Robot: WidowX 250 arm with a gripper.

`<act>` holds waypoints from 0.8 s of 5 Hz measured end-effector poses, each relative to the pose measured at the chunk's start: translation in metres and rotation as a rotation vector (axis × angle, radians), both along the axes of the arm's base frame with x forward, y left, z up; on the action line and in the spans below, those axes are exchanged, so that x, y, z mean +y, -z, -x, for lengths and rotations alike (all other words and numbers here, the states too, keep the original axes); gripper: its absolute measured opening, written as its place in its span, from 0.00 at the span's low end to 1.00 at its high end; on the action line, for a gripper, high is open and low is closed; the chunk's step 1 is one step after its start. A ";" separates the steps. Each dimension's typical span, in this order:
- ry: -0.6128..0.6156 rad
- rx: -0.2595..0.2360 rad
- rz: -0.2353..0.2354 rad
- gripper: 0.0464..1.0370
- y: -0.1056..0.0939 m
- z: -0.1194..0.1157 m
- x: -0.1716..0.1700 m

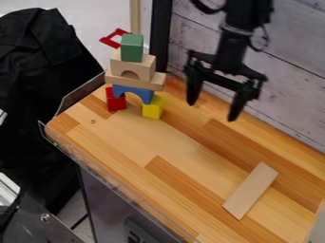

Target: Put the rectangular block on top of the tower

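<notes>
Rectangular block (251, 191), apparently smooth wood, lies flat.

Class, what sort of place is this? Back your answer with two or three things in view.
Probably a robotics lab or test area: a black gripper hangs over a wooden worktop, which holds a tower of toy blocks and a loose flat block.
</notes>
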State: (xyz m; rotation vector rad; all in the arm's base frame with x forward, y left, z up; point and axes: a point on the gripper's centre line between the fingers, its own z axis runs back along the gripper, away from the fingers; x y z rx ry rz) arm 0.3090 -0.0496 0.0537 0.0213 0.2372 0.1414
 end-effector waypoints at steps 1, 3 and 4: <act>0.039 -0.007 0.017 0.96 0.006 -0.001 -0.014; 0.049 0.000 0.063 0.96 0.017 0.007 -0.028; 0.054 0.035 0.089 0.96 0.028 0.011 -0.036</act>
